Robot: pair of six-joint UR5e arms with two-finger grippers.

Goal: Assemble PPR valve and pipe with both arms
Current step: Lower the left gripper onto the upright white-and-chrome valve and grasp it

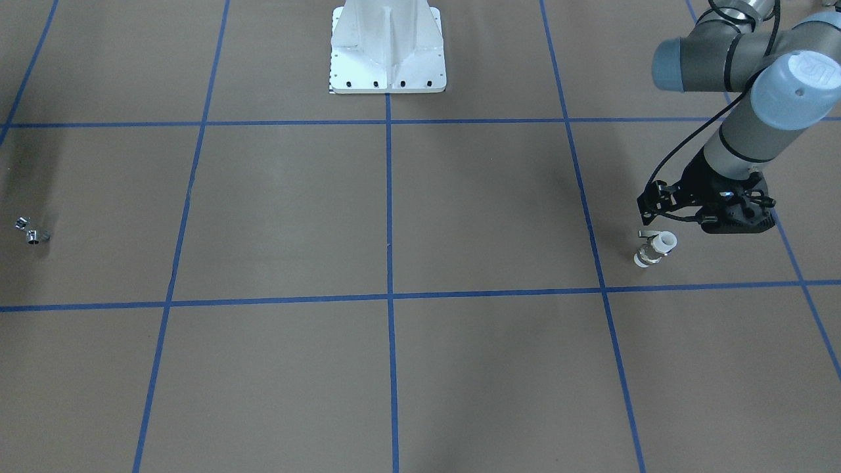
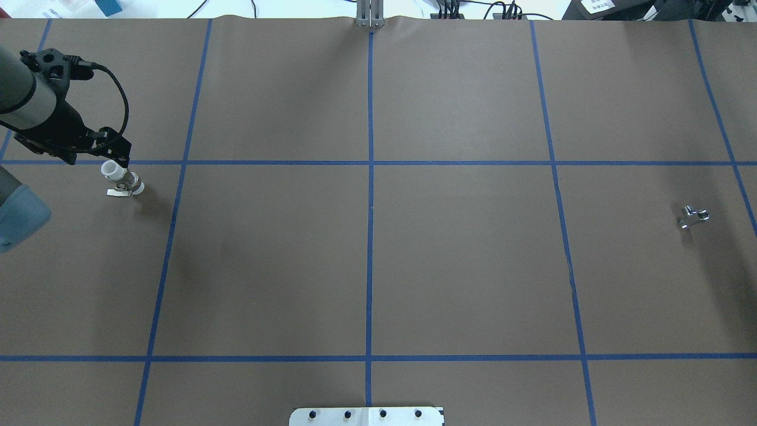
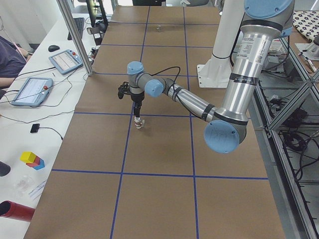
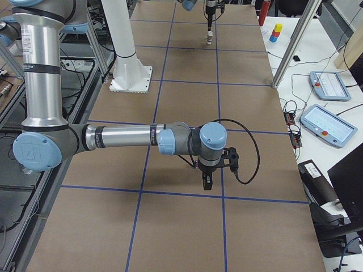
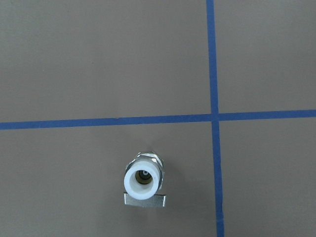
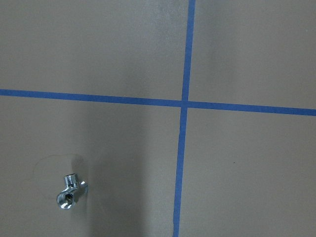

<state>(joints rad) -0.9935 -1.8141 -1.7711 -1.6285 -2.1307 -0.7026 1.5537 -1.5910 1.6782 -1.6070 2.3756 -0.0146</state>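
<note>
PPR valve (image 2: pixel 122 180) is being presented on end at upper left of the overhead view, white mouth up, probably for a top-down grasp. Left gripper (image 3: pixel 137 114) is being hovered just above it, opening not readable, no fingers seen on it. Pipe (image 2: pixel 692 217) is lying at mid right, with right gripper (image 4: pixel 207 182) above and offset, opening likewise unreadable.

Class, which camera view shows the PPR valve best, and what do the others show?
Left wrist-mounted: the PPR valve is large, end-on, lever visible. Overhead and front-facing show it small; side views, tiny; right wrist, not at all.
</note>
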